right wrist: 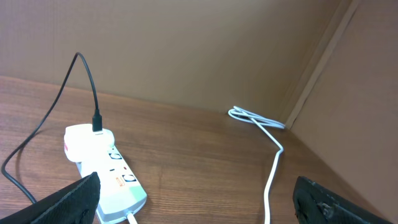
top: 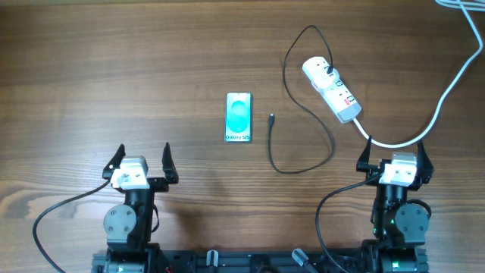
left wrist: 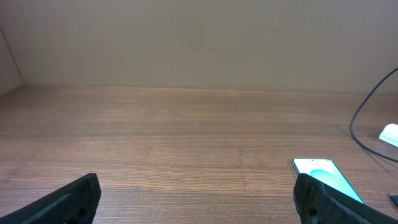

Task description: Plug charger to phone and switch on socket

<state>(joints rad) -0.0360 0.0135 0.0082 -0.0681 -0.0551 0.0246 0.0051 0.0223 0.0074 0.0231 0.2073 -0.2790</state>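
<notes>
The phone (top: 239,117) lies flat mid-table, cyan screen up, white text band at its near end; its corner shows in the left wrist view (left wrist: 323,173). The charger cable (top: 303,114) loops from the socket (top: 332,89), its connector tip (top: 271,118) lying just right of the phone. The socket, a white strip with red markings, lies diagonally at the right; it also shows in the right wrist view (right wrist: 106,174) with the charger plugged in. My left gripper (top: 142,161) is open and empty, near and left of the phone. My right gripper (top: 394,158) is open and empty, near the socket.
The socket's thick white cord (top: 447,91) curves from the strip's near end to the far right corner; it also shows in the right wrist view (right wrist: 273,155). A brown wall (right wrist: 348,93) bounds the table at the back and right.
</notes>
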